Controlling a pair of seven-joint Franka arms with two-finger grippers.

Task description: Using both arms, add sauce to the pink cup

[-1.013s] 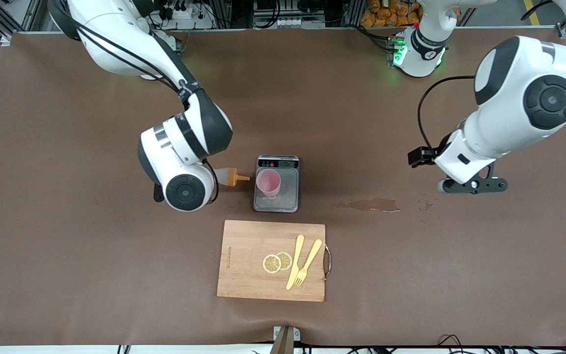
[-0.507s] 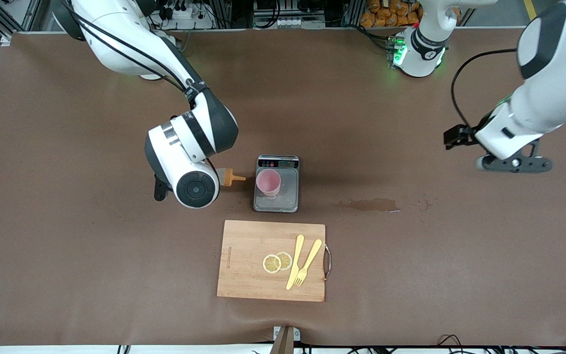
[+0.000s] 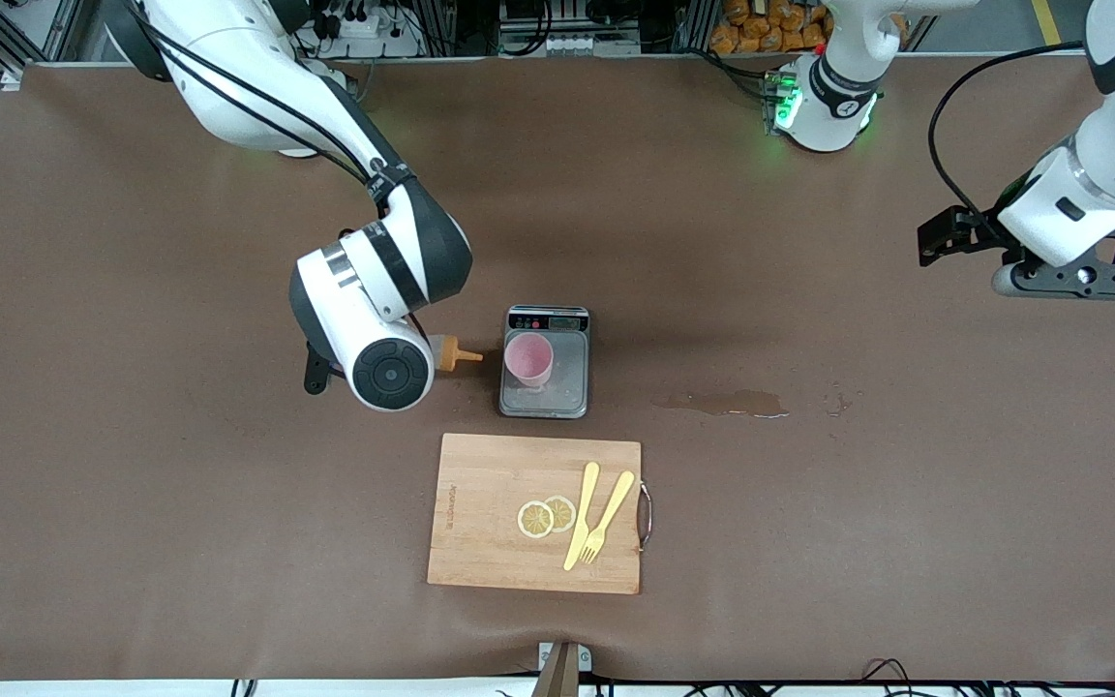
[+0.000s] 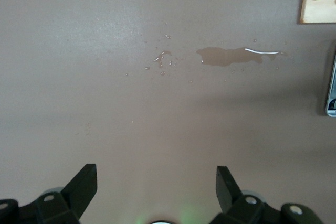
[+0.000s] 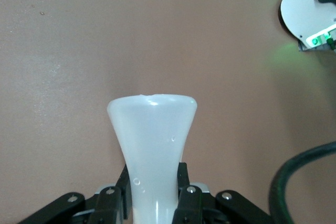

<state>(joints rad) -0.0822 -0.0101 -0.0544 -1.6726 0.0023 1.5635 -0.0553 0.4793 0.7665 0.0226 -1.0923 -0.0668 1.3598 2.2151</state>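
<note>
- Brown sheeting covers the worktop (image 3: 132,465).
- Right pincer (image 5: 153,203): clamped tight on the sauce (image 5: 152,140), squeezing in the translucent bottle body. It is over the worktop beside the scale, toward the right arm's end.
- Sauce bottle orientation: roughly horizontal. In the front view only its orange nozzle cap (image 3: 454,355) shows past the right arm's wrist, pointing toward the pink cup (image 3: 527,360) and stopping short of the scale's edge.
- Pink cup: upright on the grey scale (image 3: 546,399), near the middle of the worktop.
- Left pincer (image 4: 156,184): fingers spread wide with nothing between them. It hangs over bare worktop at the left arm's end, well apart from the scale.
- Wet spill (image 3: 724,403): on the worktop between the scale and the left arm's end.
- Wooden cutting board (image 3: 480,542): nearer the front camera than the scale. It carries two lemon slices (image 3: 546,516), a yellow knife (image 3: 581,514) and a yellow fork (image 3: 606,516).
</note>
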